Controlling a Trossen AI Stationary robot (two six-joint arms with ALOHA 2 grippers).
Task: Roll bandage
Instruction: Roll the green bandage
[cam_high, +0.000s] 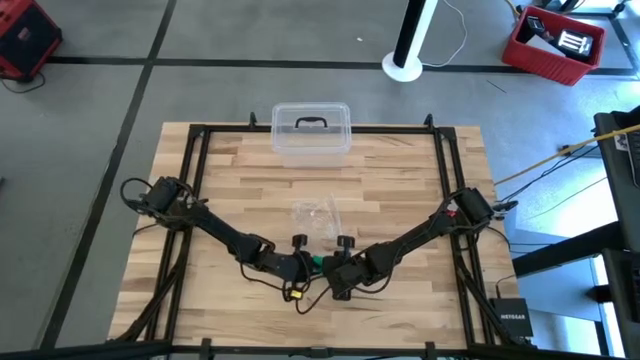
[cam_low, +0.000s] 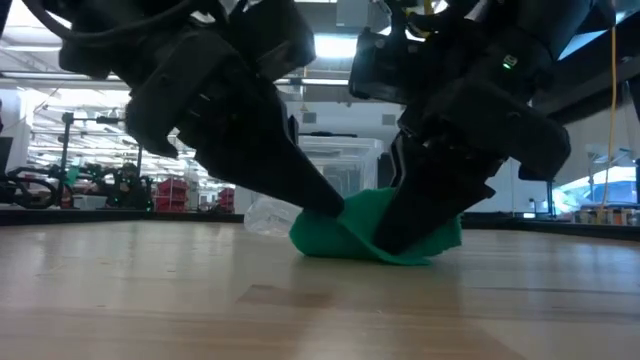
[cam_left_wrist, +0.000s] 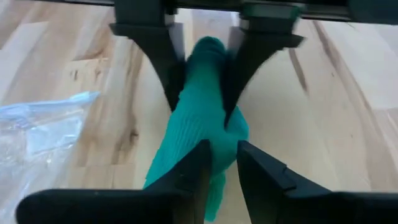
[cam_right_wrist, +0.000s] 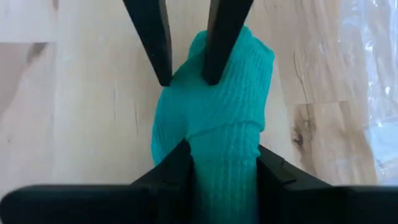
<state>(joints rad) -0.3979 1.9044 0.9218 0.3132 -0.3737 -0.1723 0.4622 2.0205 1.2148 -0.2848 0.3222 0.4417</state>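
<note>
The teal-green bandage is a bunched lump lying on the wooden table near its front middle, seen low on the boards in the low view. My left gripper reaches it from the table's left and is part open at it. My right gripper comes from the right and is shut on its other side. The two pairs of fingertips face each other across the lump. In the high view the arms hide most of the bandage. My left gripper has its two parted fingertips at the bandage's surface, on the lump's left side. The fingers slant down from the table's left. The bandage's underside rests on the table. My right gripper pinches the bandage's right-hand part, a thick band of fabric that fills the gap between its two fingers. The fingers slant steeply down from the table's right. The lump stays on the table; how many layers are held I cannot tell.
A crinkled clear plastic wrapper lies just beyond the bandage toward the far side. A clear lidded box stands at the table's far edge, in the middle. Black frame rails run along the table's sides.
</note>
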